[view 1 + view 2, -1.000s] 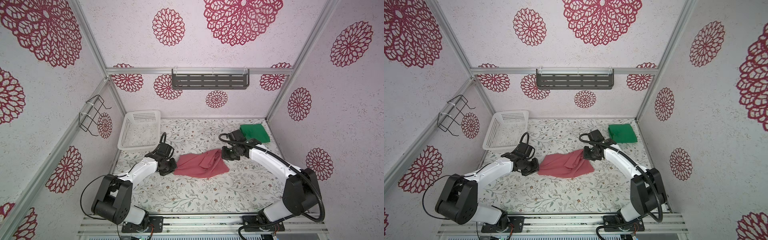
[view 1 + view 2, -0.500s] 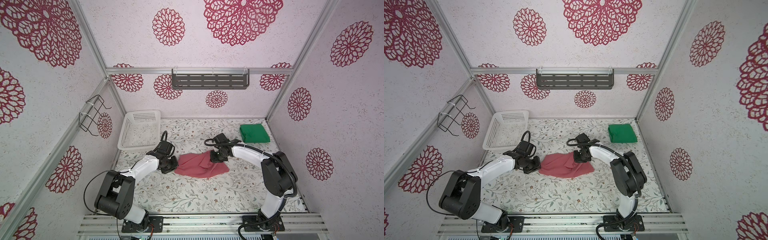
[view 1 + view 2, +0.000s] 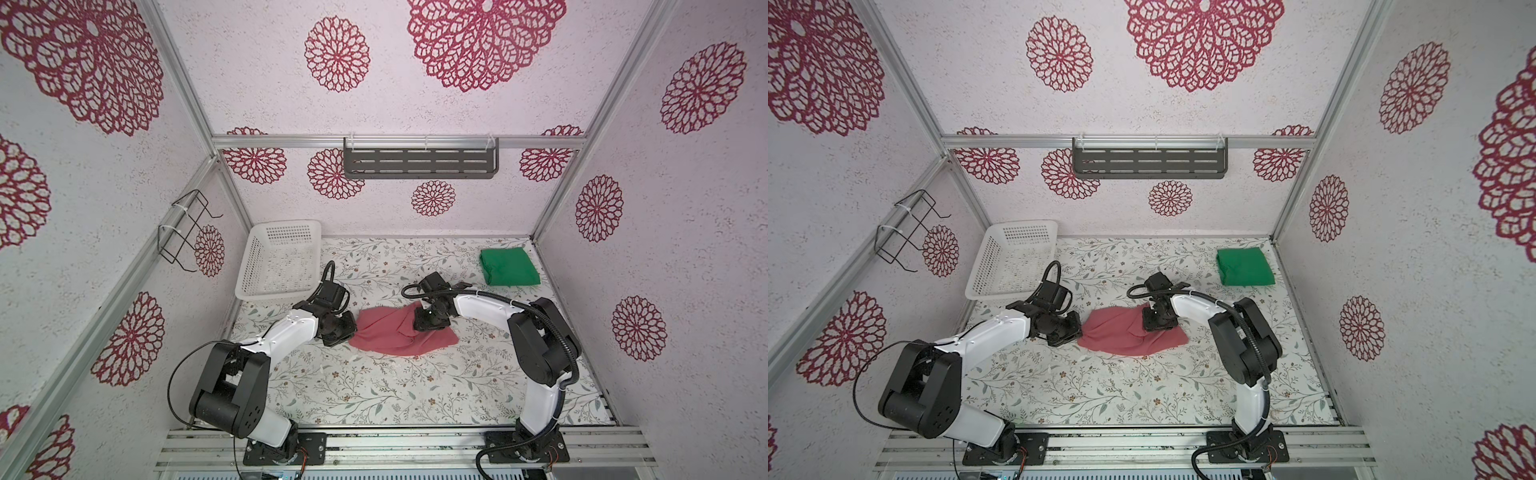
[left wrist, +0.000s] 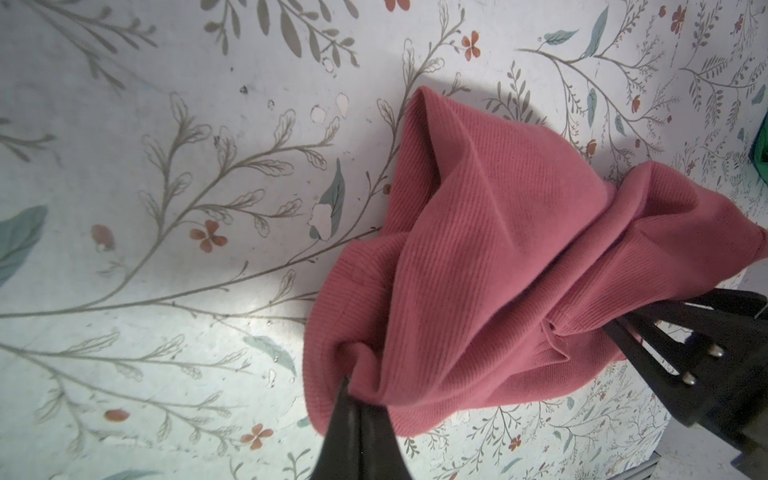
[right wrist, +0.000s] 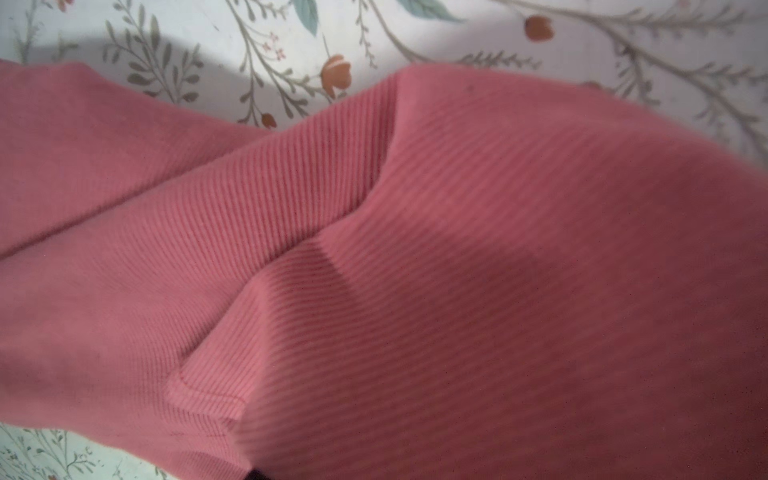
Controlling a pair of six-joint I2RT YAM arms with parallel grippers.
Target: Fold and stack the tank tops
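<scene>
The dusty pink tank top [image 3: 395,334] [image 3: 1121,332] lies bunched mid-table, with ribbed folds filling the right wrist view [image 5: 374,249]. My left gripper [image 3: 348,331] [image 4: 353,399] is shut on a pinch of its left edge. My right gripper [image 3: 424,323] [image 3: 1152,323] sits low on the cloth's far right part. The fabric [image 4: 498,257] hides its fingertips, but its jaws stand part open. The green tank top [image 3: 509,266] [image 3: 1245,266] lies folded at the back right corner, away from both grippers.
A white perforated basket [image 3: 286,226] [image 3: 1021,226] stands at the back left, close behind my left arm. A dark slotted shelf [image 3: 419,164] hangs on the back wall and a wire rack [image 3: 187,228] on the left wall. Walls close in both sides.
My right gripper has swung left from the pink top's right end onto the cloth, which now looks shorter and more bunched. My left gripper has held its grip in place.
</scene>
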